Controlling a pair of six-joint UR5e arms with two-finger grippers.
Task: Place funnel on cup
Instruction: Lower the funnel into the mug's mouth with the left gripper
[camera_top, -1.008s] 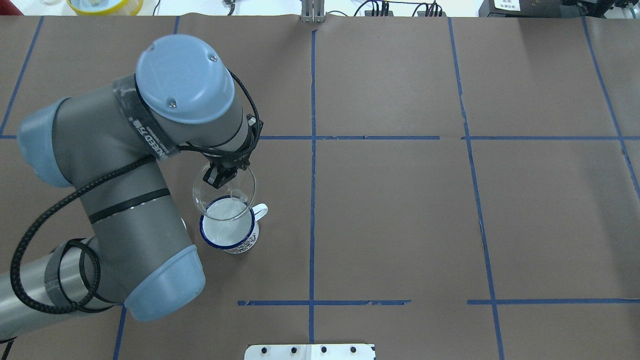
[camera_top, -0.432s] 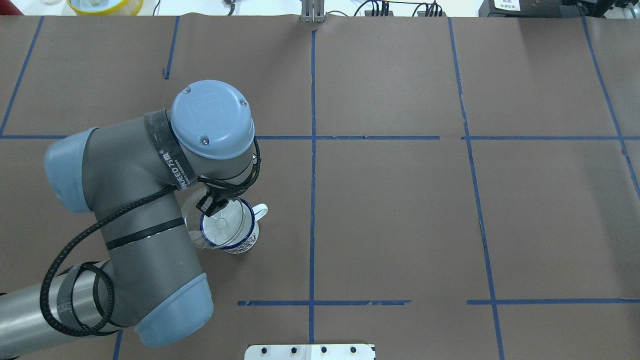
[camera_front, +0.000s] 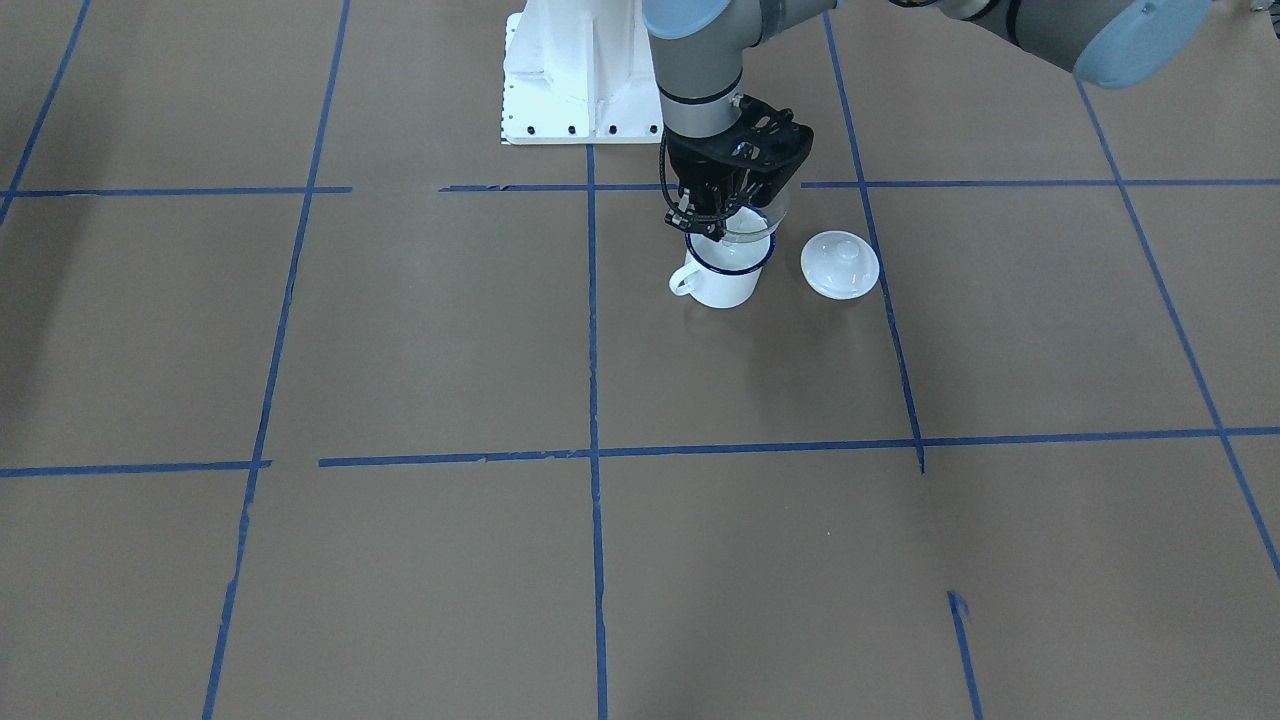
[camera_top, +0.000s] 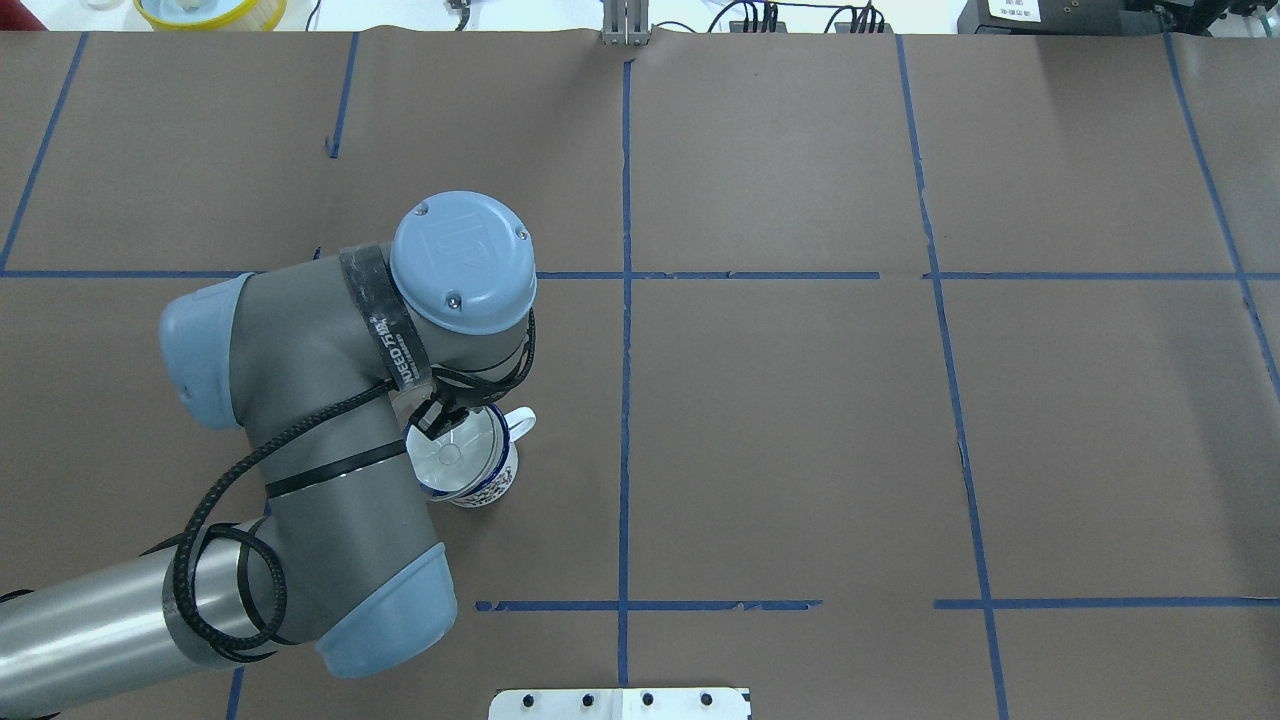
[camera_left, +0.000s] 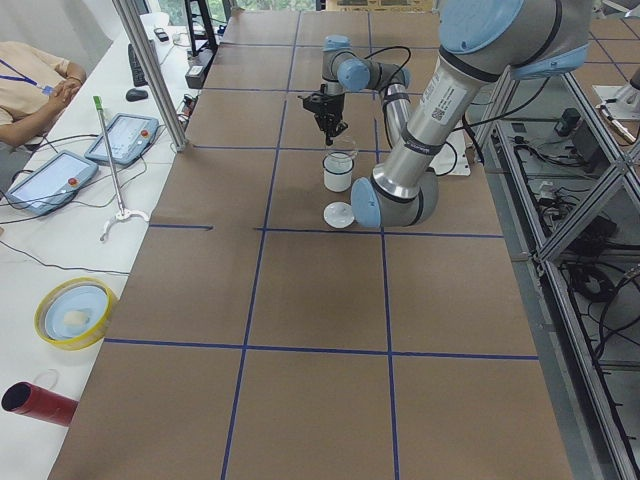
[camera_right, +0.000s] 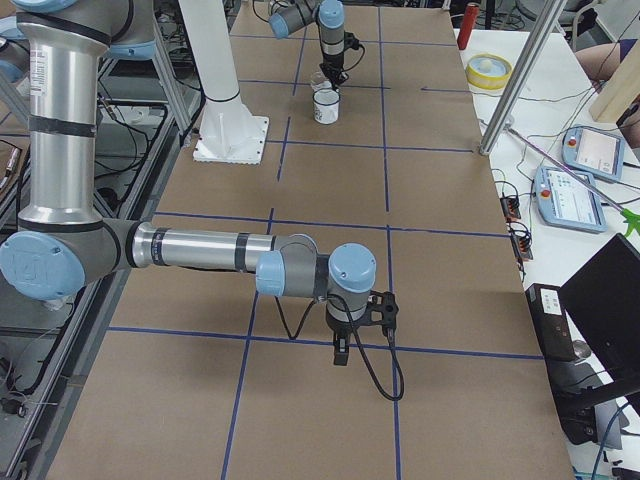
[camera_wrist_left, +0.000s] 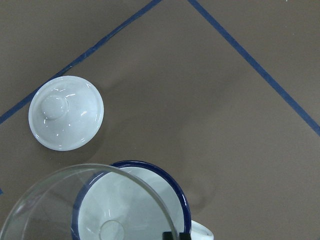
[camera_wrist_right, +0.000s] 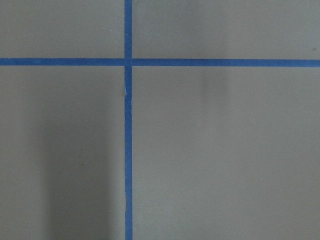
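Observation:
The white enamel cup (camera_top: 492, 487) with a dark blue rim stands left of the table's middle; it also shows in the front view (camera_front: 725, 288). My left gripper (camera_top: 438, 417) is shut on the rim of the clear funnel (camera_top: 456, 452) and holds it over the cup's mouth, spout pointing down into the cup. In the left wrist view the funnel (camera_wrist_left: 50, 210) overlaps the cup (camera_wrist_left: 170, 187), shifted a little to one side. My right gripper (camera_right: 340, 352) shows only in the exterior right view, low over bare table; it is open.
A white round knobbed lid (camera_front: 840, 264) lies on the table close beside the cup, also in the left wrist view (camera_wrist_left: 66, 112). Blue tape lines cross the brown table cover (camera_top: 800, 420). The robot's white base plate (camera_front: 575, 70) sits nearer the robot than the cup.
My left arm has swung back toward the robot, carrying the funnel from just beyond the cup to over its mouth. The cup has not moved.

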